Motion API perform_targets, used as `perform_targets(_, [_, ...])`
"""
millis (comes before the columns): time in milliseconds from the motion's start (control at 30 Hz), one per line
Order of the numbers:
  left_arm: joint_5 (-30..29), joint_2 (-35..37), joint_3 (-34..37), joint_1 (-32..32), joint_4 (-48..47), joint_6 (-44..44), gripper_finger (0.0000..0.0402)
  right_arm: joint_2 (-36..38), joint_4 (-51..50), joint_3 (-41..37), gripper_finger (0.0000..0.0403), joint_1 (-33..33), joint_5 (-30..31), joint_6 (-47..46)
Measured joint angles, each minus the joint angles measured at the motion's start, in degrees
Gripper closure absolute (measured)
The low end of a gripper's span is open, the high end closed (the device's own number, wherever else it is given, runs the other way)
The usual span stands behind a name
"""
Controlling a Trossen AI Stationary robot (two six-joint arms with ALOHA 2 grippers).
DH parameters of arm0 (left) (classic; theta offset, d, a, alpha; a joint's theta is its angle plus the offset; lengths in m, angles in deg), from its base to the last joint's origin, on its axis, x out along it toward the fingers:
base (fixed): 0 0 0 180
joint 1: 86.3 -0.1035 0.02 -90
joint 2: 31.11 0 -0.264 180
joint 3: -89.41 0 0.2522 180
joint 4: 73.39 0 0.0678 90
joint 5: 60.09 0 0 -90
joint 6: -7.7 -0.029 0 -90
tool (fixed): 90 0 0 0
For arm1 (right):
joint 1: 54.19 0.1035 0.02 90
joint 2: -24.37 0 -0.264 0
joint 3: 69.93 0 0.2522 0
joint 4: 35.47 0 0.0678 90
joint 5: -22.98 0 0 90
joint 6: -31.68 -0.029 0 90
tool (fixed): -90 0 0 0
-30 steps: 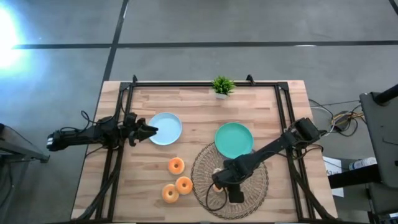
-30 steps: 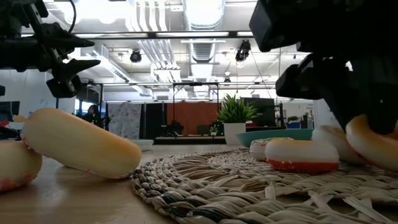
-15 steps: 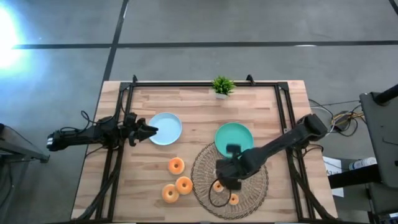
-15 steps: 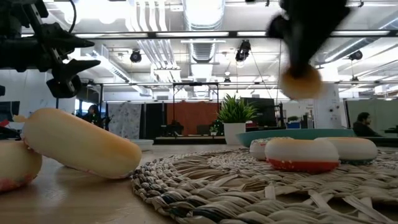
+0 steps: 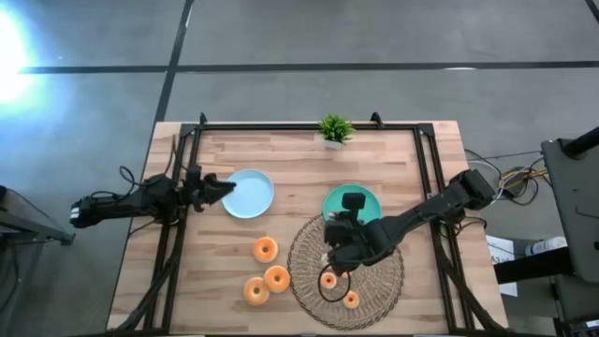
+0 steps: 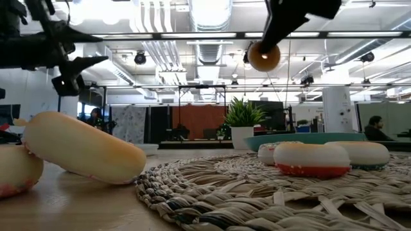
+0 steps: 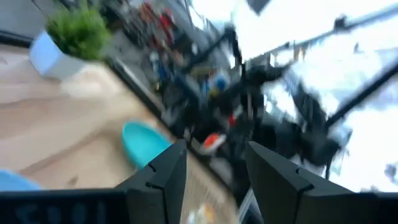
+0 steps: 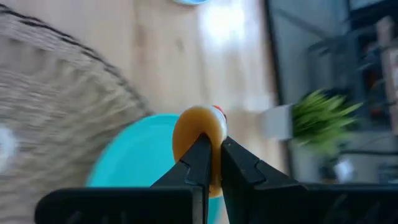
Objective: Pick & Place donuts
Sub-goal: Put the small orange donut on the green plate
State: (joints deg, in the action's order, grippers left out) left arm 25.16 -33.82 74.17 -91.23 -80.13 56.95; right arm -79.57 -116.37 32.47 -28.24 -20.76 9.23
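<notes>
My right gripper (image 5: 337, 240) hovers above the far part of the woven mat (image 5: 374, 290), at the near rim of the green plate (image 5: 367, 217), shut on a small orange-tan donut (image 6: 264, 56). Three small donuts (image 5: 328, 278) (image 5: 351, 300) lie flat on the mat. Three larger donuts (image 5: 265, 249) (image 5: 276, 278) (image 5: 255, 291) lie on the wood left of it, and one of them (image 6: 83, 149) leans on its neighbour in the low view. My left gripper (image 5: 223, 187) waits open at the left rim of the blue plate (image 5: 253, 195). My right gripper pinches the small donut's ring (image 8: 198, 132) between its two fingers (image 8: 200, 157), coming from above and slanting down. The donut is lifted clear, stands on edge and hangs below the fingertips, high above the mat (image 6: 257, 186).
A small potted plant (image 5: 334, 129) stands at the table's far edge. A black frame (image 5: 309, 124) runs along the far edge and both sides. Bare wood lies between the two plates and near the plant. A person (image 6: 376, 126) sits in the room beyond the table.
My right gripper has lifted a small donut off the mat, risen high and moved toward the far edge, up to the green plate's near rim. Two small donuts on the mat, covered before, now show. My left gripper has risen slightly beside the blue plate.
</notes>
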Motion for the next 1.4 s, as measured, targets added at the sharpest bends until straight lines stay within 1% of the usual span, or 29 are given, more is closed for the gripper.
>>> perform_targets(67, [-2.7,0.0,0.0,0.0,1.7,2.9,0.0262,0.0,0.0,0.0,0.0385,-0.1,1.3,4.1])
perform_targets(200, [-3.8,0.0,0.0,0.0,2.5,7.3,0.0262,0.0,-0.1,0.0,0.0385,-0.1,4.5,9.3])
perform_targets(333, [-4.0,-0.1,0.0,0.0,2.3,7.2,0.0262,0.0,0.0,0.0,0.0385,-0.4,8.5,9.4])
perform_targets(400, [-6.6,-0.1,0.0,0.0,2.6,8.2,0.0262,0.0,0.0,0.2,0.0385,-0.6,9.7,9.5])
perform_targets(467, [-9.1,-0.2,0.0,0.0,2.8,11.5,0.0262,0.0,0.2,0.5,0.0385,-0.7,11.5,9.6])
perform_targets(600, [-9.3,-0.5,0.0,0.1,2.9,16.1,0.0262,0.0,0.2,1.0,0.0385,-1.1,15.6,9.5])
perform_targets(767, [-8.7,-0.6,0.0,0.1,6.5,19.5,0.0262,0.0,0.2,1.0,0.0385,-1.5,16.4,8.4])
perform_targets(833, [-8.2,-0.9,-0.1,0.1,6.8,22.6,0.0262,0.0,0.1,1.0,0.0385,-1.6,17.1,7.2])
perform_targets(900, [-7.8,-1.7,-0.1,0.1,7.2,22.5,0.0262,0.0,0.1,1.0,0.0385,-1.8,17.3,6.6])
perform_targets(1000, [-7.5,-4.0,-0.1,0.2,13.3,22.4,0.0262,0.0,0.1,1.0,0.0385,-2.5,18.6,6.5])
perform_targets(1067, [-6.3,-6.7,-0.1,0.2,16.4,23.8,0.0262,0.0,0.1,1.0,0.0385,-3.1,19.3,6.5])
perform_targets(1200, [-6.6,-13.8,-0.8,0.2,18.5,32.2,0.0262,0.1,0.6,1.1,0.0385,-4.7,19.9,6.3])
perform_targets(1300, [-6.7,-20.9,-5.1,0.2,18.5,32.7,0.0262,0.3,3.0,1.3,0.0385,-6.3,19.9,5.2])
perform_targets(1400, [-3.9,-29.2,-11.8,0.2,18.3,28.5,0.0262,0.4,5.7,2.3,0.0385,-7.8,19.1,5.0])
